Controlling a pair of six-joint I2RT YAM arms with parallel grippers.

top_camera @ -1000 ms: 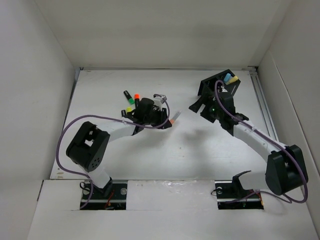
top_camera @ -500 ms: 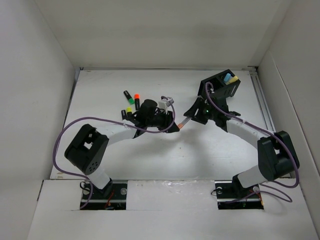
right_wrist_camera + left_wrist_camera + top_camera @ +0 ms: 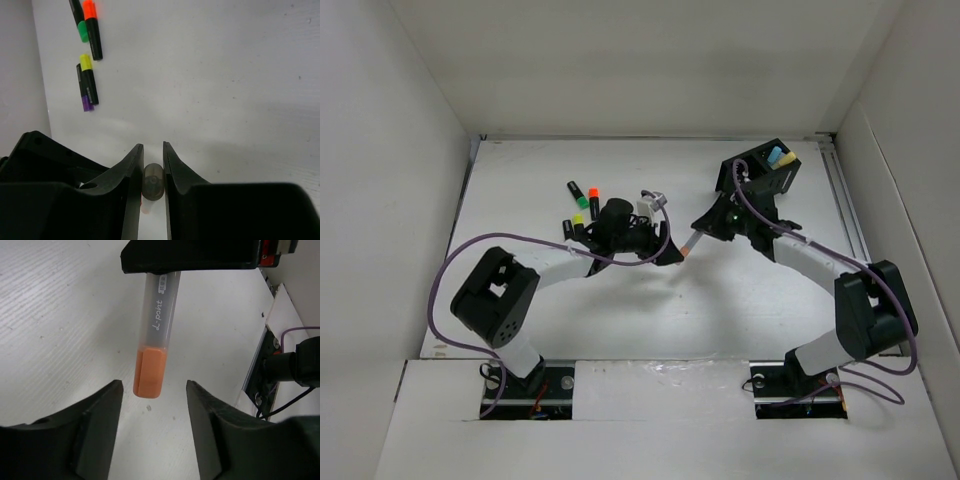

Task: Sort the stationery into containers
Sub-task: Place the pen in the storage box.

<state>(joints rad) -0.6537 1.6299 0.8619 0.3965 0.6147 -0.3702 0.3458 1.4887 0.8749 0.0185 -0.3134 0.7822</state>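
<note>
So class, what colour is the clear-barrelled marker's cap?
Orange cap on the clear-barrelled marker; left wrist view best.

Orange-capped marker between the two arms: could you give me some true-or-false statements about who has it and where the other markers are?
The right gripper is shut on the orange-capped marker. True.
The left gripper squeezes it too. False: its fingers stand apart on either side, not touching.
The black organiser is empty. False: a light blue marker and a yellow marker sit in it.
Several loose markers lie on the table. True.
</note>
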